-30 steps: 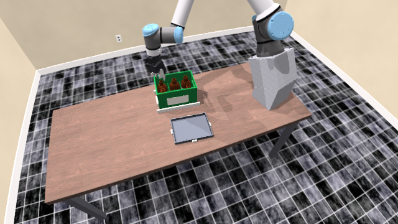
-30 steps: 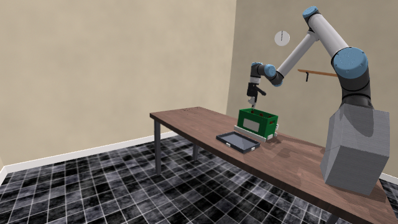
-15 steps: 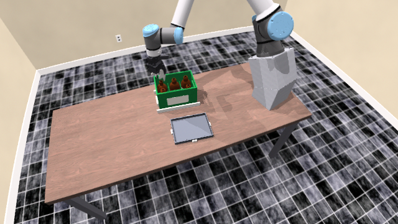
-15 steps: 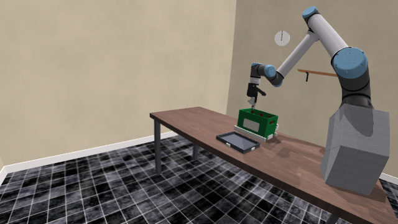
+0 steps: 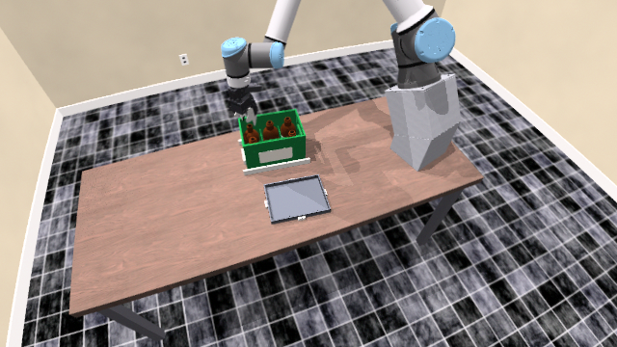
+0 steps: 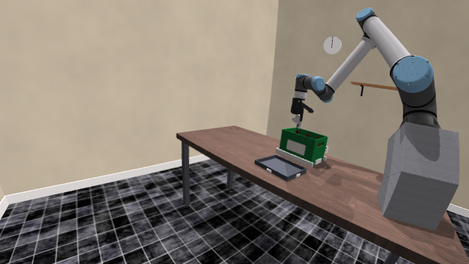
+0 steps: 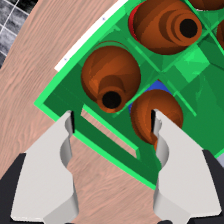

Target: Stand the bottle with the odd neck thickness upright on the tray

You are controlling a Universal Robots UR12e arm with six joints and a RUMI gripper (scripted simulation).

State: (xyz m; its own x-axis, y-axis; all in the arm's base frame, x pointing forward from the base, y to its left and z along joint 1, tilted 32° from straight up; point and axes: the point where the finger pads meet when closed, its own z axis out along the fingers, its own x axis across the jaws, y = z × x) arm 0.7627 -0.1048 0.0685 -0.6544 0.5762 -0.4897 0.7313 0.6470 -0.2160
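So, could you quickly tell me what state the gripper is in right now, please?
Gripper: partly open, holding nothing, poised above the corner of the green crate, its fingers not closed on any bottle.

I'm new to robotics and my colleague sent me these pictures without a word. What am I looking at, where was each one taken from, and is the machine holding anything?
It is a single robot arm standing on a grey pedestal at one end of a wooden table. At its tip is a gripper with two pale jaws.

One picture looks down from high above the table, one looks from the side of the room, and one comes from a camera on the arm's wrist, looking down past the jaws.

On the table stand a green crate of brown bottles and, nearer the front edge, a flat grey tray with nothing on it.

The gripper hangs over one corner of the crate, just above the bottle tops. Its jaws stand partly apart and nothing is between them, so it holds nothing.
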